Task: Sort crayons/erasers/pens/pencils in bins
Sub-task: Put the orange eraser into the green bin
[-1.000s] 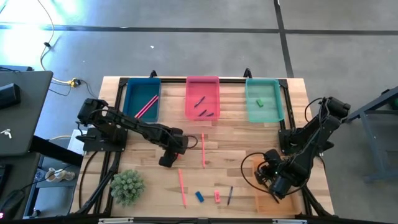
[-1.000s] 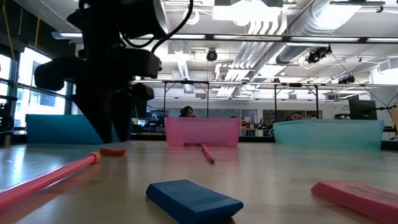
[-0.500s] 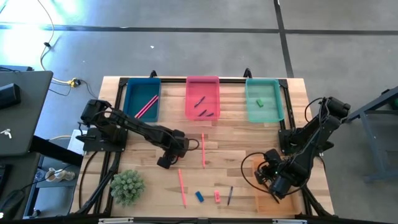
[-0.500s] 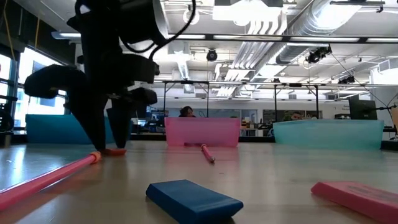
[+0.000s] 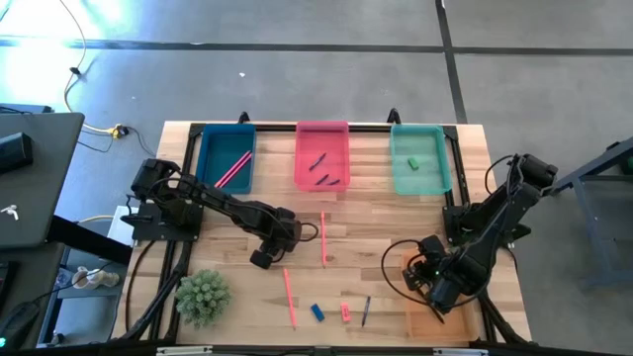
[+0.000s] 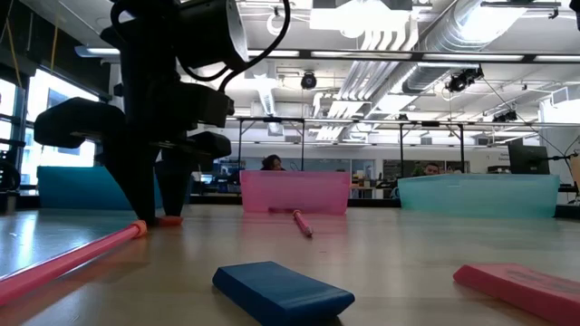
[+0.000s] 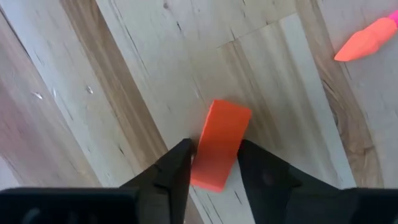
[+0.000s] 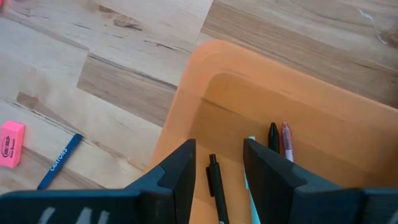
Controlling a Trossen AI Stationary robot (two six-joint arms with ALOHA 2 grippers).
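Open-plan workshop behind the desk (image 6: 381,244): ducts overhead, a person seated far back beyond the pink bin (image 5: 322,155).

My left tool (image 7: 214,163) is down at the wood near desk centre. Its fingers (image 7: 176,168) stand on either side of an orange-red eraser (image 7: 219,145), close against its long sides; I cannot tell whether they are pressing it yet. Eraser lies flat on the planks. From the low camera it shows as a small orange block (image 6: 169,220) at the foot of that arm, just beside the tip of a long pink stick (image 6: 68,260).

My right tool (image 8: 217,163) sits over the orange bin (image 8: 249,99) at the near right of the desk, fingers parted and holding nothing. That bin holds a black pen (image 8: 216,176) and a few other sticks.

Three bins line the far edge: blue (image 5: 226,157) with pink sticks in it, pink with dark sticks, teal (image 5: 419,159) with a green eraser (image 5: 412,163).

Loose along the near edge:
- blue eraser (image 5: 317,312)
- pink eraser (image 5: 345,313)
- dark stick (image 5: 365,311)

A second pink stick (image 5: 322,238) lies at mid-desk. Small green plant (image 5: 202,295) at near left.
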